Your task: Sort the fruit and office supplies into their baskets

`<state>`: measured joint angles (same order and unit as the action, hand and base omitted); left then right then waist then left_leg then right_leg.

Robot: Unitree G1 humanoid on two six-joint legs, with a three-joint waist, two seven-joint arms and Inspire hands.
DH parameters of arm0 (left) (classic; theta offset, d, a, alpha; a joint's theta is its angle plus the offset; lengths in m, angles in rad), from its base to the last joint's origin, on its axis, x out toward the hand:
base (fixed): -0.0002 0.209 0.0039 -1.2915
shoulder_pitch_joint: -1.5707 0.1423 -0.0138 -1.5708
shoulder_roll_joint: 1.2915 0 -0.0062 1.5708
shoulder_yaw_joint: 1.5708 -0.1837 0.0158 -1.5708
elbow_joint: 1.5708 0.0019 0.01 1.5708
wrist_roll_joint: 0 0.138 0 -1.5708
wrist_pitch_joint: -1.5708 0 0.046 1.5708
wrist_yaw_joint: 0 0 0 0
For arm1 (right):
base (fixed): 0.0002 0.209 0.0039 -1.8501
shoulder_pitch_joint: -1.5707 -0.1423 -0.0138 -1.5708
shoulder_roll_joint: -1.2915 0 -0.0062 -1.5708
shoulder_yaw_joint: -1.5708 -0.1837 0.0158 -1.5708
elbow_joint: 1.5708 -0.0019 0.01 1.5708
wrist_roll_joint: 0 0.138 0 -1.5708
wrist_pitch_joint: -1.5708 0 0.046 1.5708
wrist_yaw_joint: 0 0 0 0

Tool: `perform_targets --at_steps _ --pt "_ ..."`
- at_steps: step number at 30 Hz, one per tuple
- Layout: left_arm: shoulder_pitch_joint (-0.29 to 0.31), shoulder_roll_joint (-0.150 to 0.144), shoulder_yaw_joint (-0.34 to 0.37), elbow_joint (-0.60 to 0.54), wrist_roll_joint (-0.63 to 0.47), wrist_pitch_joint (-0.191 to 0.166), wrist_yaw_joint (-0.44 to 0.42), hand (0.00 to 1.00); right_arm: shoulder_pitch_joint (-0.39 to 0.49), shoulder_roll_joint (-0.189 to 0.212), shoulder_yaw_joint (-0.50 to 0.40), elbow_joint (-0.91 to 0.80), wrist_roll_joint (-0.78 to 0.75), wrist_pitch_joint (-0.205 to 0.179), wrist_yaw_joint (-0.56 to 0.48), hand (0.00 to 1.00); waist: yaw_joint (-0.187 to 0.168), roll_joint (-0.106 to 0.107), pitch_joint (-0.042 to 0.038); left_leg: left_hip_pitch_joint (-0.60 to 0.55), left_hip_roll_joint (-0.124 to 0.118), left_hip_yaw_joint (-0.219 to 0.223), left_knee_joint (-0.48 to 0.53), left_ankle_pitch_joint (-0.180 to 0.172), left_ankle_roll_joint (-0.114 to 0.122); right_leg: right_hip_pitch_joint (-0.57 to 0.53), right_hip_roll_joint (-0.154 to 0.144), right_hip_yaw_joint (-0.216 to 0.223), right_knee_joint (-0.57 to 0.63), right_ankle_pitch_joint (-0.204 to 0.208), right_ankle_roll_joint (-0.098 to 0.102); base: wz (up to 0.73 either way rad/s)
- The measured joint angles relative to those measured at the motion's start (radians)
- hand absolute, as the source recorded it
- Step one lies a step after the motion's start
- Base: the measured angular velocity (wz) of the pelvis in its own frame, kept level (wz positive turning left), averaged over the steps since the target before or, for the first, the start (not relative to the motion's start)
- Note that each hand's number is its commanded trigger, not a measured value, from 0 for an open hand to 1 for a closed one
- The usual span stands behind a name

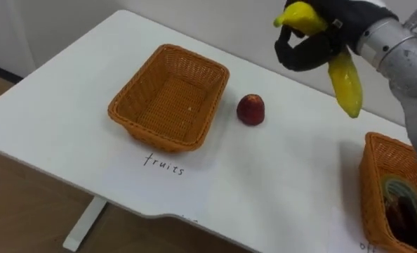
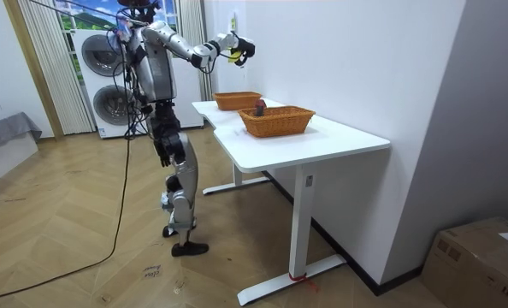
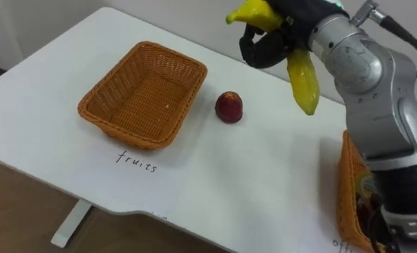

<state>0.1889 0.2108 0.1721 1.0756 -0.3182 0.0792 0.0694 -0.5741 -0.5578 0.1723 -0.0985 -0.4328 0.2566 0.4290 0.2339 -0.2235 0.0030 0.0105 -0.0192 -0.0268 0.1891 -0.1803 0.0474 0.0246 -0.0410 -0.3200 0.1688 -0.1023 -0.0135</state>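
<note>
The right hand [image 1: 314, 49], curled round the banana [image 1: 345, 84] high above the desk [image 1: 68, 105] to the right of the apple [image 1: 250, 109], should carry it left over the fruit basket [image 1: 198, 58] and lower it inside the rim before letting go.

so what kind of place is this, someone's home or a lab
Probably a home-like laundry or utility room, perhaps a test flat: two stacked washing machines stand behind the robot, the floor is herringbone wood, and a white desk holds wicker baskets.
</note>
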Motion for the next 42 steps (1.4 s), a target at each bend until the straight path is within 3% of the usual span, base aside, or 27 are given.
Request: perform_targets --at_steps 4,6,10,17,21,22,23,24,25,26,29,42 --pt "0.0 0.001 -0.003 -0.011 0.007 0.002 -0.009 0.0 -0.018 0.011 0.059 0.019 0.017 0.006 0.008 1.0 0.028 0.001 0.0013 0.007 0.001 -0.004 -0.005 0.004 0.001 0.006 0.0 -0.014 0.0 -0.001 0.001 0.03" --pt "0.0 0.006 -0.022 -0.019 0.003 0.002 -0.01 0.0 -0.036 0.032 0.103 0.071 0.017 0.008 0.008 1.0 0.05 0.0 0.0031 0.019 0.001 -0.004 -0.015 0.005 0.001 0.012 -0.001 -0.014 0.001 -0.003 0.005 0.0" --pt "0.001 0.009 -0.033 -0.027 -0.005 0.003 -0.012 0.0 -0.06 0.089 0.133 0.096 0.018 0.023 0.007 1.0 0.057 -0.002 0.0037 0.018 -0.001 -0.009 -0.021 0.007 0.003 0.012 -0.003 -0.016 0.001 -0.005 0.008 0.06" --pt "0.001 0.009 -0.032 -0.044 -0.004 0.004 -0.001 0.0 -0.115 0.092 0.209 0.151 0.01 0.027 0.0 1.0 0.107 -0.026 0.0158 0.005 -0.011 -0.046 -0.022 0.008 0.006 0.009 -0.01 -0.041 -0.001 -0.014 0.018 0.15" --pt "0.004 0.007 -0.032 -0.048 -0.004 0.004 0.007 0.0 -0.12 0.104 0.209 0.191 0.03 0.027 -0.005 0.97 0.143 -0.029 0.0148 0.0 -0.013 -0.065 -0.019 0.01 0.008 0.01 -0.011 -0.05 -0.001 -0.014 0.018 0.15" --pt "0.004 0.007 -0.032 -0.048 -0.004 0.004 0.008 0.0 -0.121 0.106 0.209 0.198 0.04 0.027 -0.006 0.88 0.149 -0.029 0.0149 0.0 -0.013 -0.065 -0.019 0.01 0.008 0.01 -0.011 -0.05 -0.001 -0.015 0.018 0.06" --pt "0.005 0.007 -0.029 -0.051 0.0 0.005 0.009 0.0 -0.121 0.11 0.211 0.209 0.046 0.027 -0.006 0.64 0.158 -0.029 0.0149 -0.001 -0.013 -0.066 -0.021 0.01 0.008 0.01 -0.011 -0.053 -0.002 -0.015 0.02 0.0" --pt "0.008 0.007 -0.028 -0.057 0.003 0.005 0.008 0.0 -0.121 0.111 0.213 0.213 0.046 0.027 -0.006 0.56 0.16 -0.029 0.0149 -0.001 -0.013 -0.067 -0.021 0.009 0.008 0.01 -0.011 -0.054 -0.002 -0.016 0.02 0.06" --pt "0.014 0.007 -0.028 -0.069 0.007 0.006 0.008 0.0 -0.121 0.113 0.22 0.219 0.046 0.027 -0.007 0.07 0.164 -0.029 0.0149 -0.001 -0.013 -0.071 -0.022 0.01 0.008 0.01 -0.012 -0.055 -0.002 -0.017 0.022 0.07" --pt "0.022 0.008 -0.028 -0.08 0.007 0.006 0.008 0.0 -0.122 0.118 0.231 0.234 0.046 0.024 -0.013 0.0 0.172 -0.03 0.0148 0.0 -0.013 -0.072 -0.023 0.01 0.008 0.011 -0.012 -0.054 -0.001 -0.018 0.023 0.05" --pt "0.026 0.007 -0.028 -0.086 0.007 0.006 0.009 0.0 -0.123 0.126 0.25 0.273 0.055 0.025 -0.015 0.0 0.186 -0.032 0.0158 -0.001 -0.013 -0.071 -0.023 0.01 0.007 0.011 -0.012 -0.054 -0.001 -0.02 0.025 0.0" --pt "0.039 0.009 -0.023 -0.095 0.007 0.006 0.015 0.0 -0.123 0.126 0.257 0.278 0.081 0.018 -0.036 0.0 0.189 -0.046 0.0219 -0.001 -0.013 -0.071 -0.022 0.01 0.007 0.012 -0.012 -0.055 -0.001 -0.021 0.025 0.0"
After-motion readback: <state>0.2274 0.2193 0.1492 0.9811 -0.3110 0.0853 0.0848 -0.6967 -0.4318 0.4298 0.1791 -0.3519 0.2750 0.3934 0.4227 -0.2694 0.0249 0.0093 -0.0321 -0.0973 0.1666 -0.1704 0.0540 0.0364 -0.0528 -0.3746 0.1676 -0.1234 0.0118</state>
